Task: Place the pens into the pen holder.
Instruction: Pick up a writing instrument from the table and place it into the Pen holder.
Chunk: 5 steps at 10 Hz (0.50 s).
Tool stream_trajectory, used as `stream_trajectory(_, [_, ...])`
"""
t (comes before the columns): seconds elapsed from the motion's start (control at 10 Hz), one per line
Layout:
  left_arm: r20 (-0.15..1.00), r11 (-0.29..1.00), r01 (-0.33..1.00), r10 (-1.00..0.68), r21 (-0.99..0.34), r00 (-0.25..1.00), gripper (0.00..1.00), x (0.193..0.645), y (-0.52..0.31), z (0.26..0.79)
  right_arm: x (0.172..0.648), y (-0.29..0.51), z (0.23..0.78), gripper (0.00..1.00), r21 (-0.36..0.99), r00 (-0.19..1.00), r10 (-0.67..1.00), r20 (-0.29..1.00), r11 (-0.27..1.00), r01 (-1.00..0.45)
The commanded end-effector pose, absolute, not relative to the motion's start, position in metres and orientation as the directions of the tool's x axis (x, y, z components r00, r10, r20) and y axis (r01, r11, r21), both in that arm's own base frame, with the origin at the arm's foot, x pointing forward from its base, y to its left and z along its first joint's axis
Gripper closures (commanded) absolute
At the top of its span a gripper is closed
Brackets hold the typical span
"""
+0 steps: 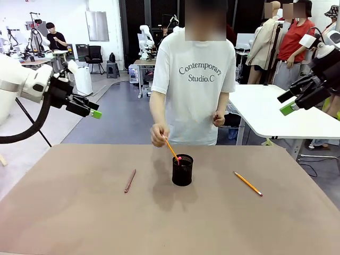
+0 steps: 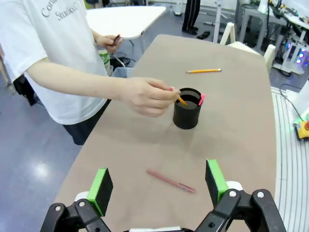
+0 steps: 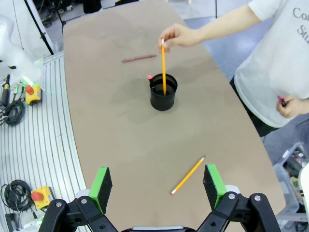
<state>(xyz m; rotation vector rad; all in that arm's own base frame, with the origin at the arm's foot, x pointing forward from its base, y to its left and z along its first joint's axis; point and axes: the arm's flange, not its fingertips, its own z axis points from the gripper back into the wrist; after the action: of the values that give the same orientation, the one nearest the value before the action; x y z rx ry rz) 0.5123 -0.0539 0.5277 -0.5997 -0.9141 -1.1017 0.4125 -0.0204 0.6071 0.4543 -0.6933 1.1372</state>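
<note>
The black pen holder (image 1: 182, 170) (image 2: 187, 110) (image 3: 163, 94) stands mid-table. A person's hand (image 1: 158, 135) (image 2: 147, 95) holds an orange pencil (image 1: 171, 150) (image 3: 163, 67) with its lower end inside the holder. A pink pen end (image 1: 179, 158) (image 2: 201, 99) (image 3: 150, 77) pokes up at the holder's rim. A reddish-brown pen (image 1: 130, 180) (image 2: 171, 181) (image 3: 140, 58) lies left of the holder, and a yellow pencil (image 1: 248, 183) (image 2: 203, 71) (image 3: 188, 175) lies to its right. My left gripper (image 1: 91, 110) (image 2: 158, 182) and right gripper (image 1: 289, 106) (image 3: 157, 183) hang open and empty, high above the table sides.
The person stands at the far edge of the brown table (image 1: 79, 223), the other hand (image 1: 217, 118) (image 3: 285, 104) held at the waist around a small dark thing. A white table (image 1: 276, 114) stands behind at the right.
</note>
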Motion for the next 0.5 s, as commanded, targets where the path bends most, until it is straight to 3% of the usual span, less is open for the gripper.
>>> stream_trajectory(0.0, [0.848,0.360,0.933,-0.498,0.009,0.184,0.00,0.497,-0.047,0.532,0.412,-0.021,0.608,0.00,-0.017,0.250,0.663,0.706,0.368,-0.930])
stream_trajectory(0.4, [0.858,0.358,0.932,-0.494,0.054,0.140,0.00,0.474,-0.037,0.540,0.412,-0.021,0.608,0.00,-0.017,0.250,0.663,0.706,0.368,-0.930])
